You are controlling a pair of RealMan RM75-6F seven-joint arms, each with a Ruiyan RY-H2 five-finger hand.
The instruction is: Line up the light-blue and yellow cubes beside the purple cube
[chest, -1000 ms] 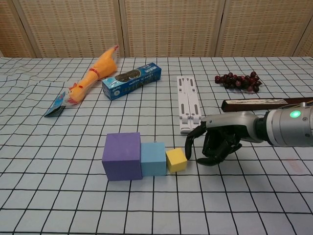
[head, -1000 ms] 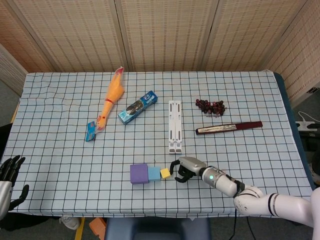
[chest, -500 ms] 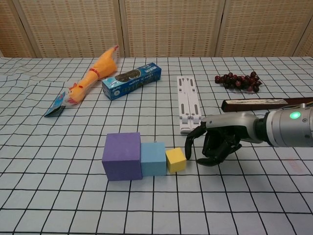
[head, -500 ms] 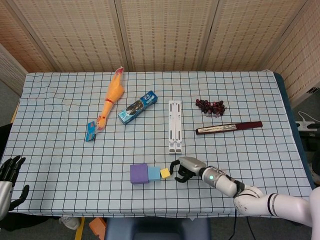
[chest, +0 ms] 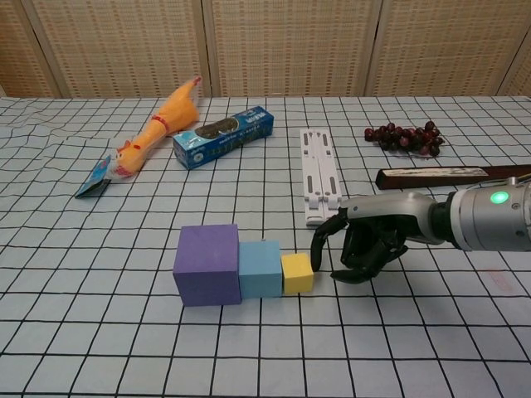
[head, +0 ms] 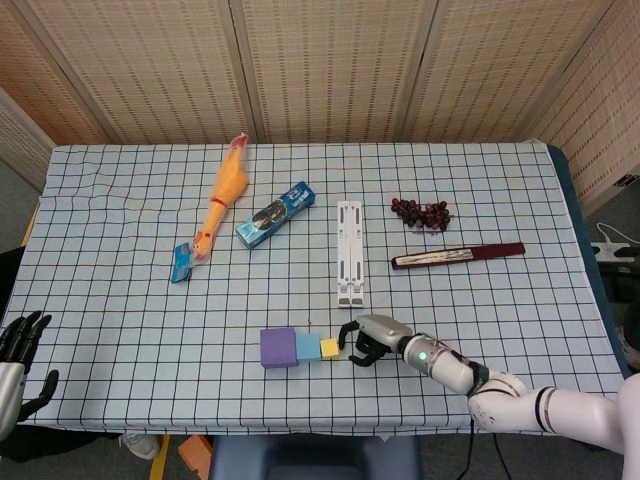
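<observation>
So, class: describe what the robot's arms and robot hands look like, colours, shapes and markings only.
The right robot hand has black fingers under a silver-grey shell. Its silver cylindrical forearm carries a glowing green light; further back, the arm turns white with a black ring. The left robot hand is black with a pale wrist.

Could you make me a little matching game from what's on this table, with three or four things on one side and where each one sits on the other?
Things:
1. light-blue cube
2. yellow cube
3. bunch of grapes
4. rubber chicken

Places:
A. far side of the table, on the right
B. far side, left of the blue box
C. between the purple cube and the smallest cube
D. end of the row, nearest the right hand

Pairs: 1-C, 2-D, 3-A, 4-B
</observation>
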